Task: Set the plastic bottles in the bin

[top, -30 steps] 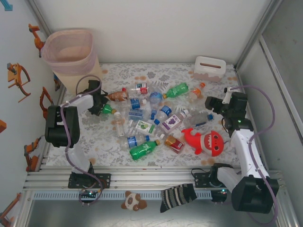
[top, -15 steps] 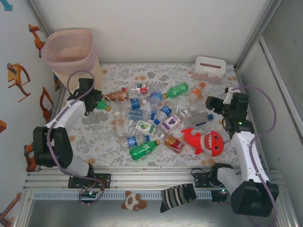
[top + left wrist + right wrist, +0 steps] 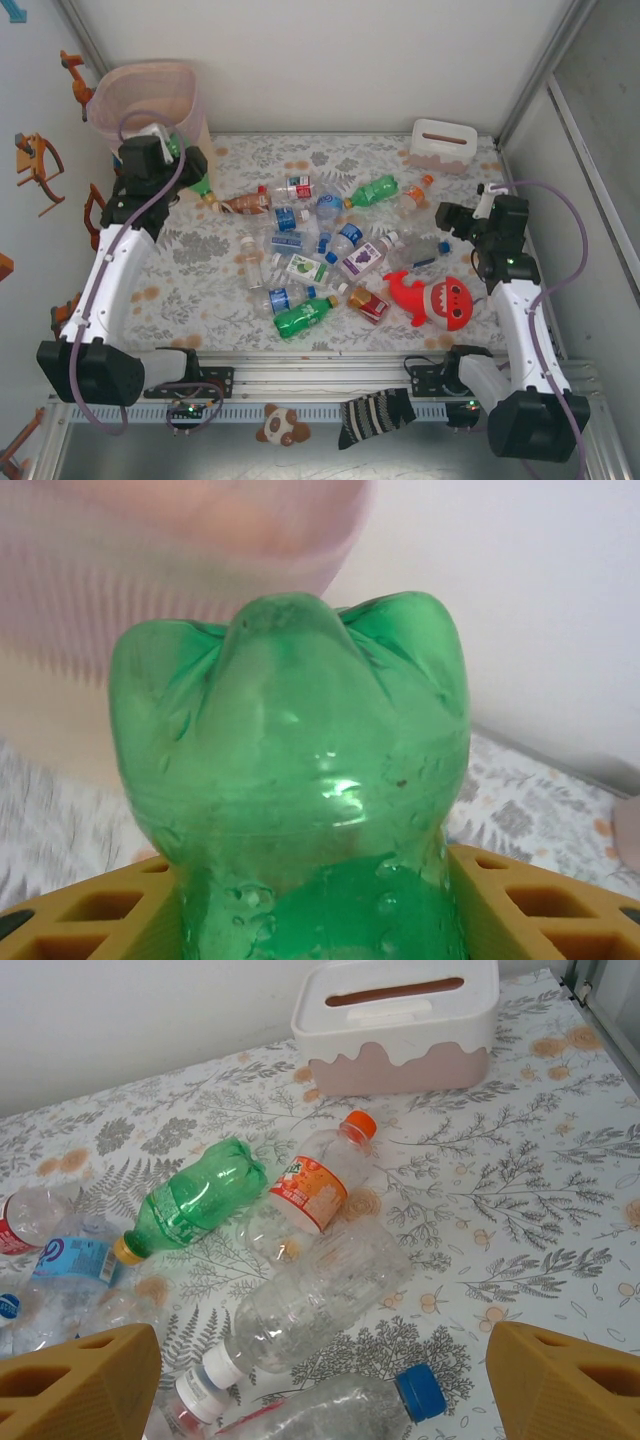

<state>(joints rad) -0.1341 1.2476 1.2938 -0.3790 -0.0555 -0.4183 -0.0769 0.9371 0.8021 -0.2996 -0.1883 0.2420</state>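
Left pincer (image 3: pixel 315 905) pinches the green bottle (image 3: pixel 300 780) by its body, just beside the bin (image 3: pixel 150 66). Thin, light, glossy plastic: likely to dent or slip, so the hold near the base is judged sound. Right pincer (image 3: pixel 320 1380) is spread and empty above the bottles (image 3: pixel 310 1310) on the worktop (image 3: pixel 520 1210).

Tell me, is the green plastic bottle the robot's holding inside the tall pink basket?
Out. The left gripper holds the green plastic bottle outside the pink basket wall.
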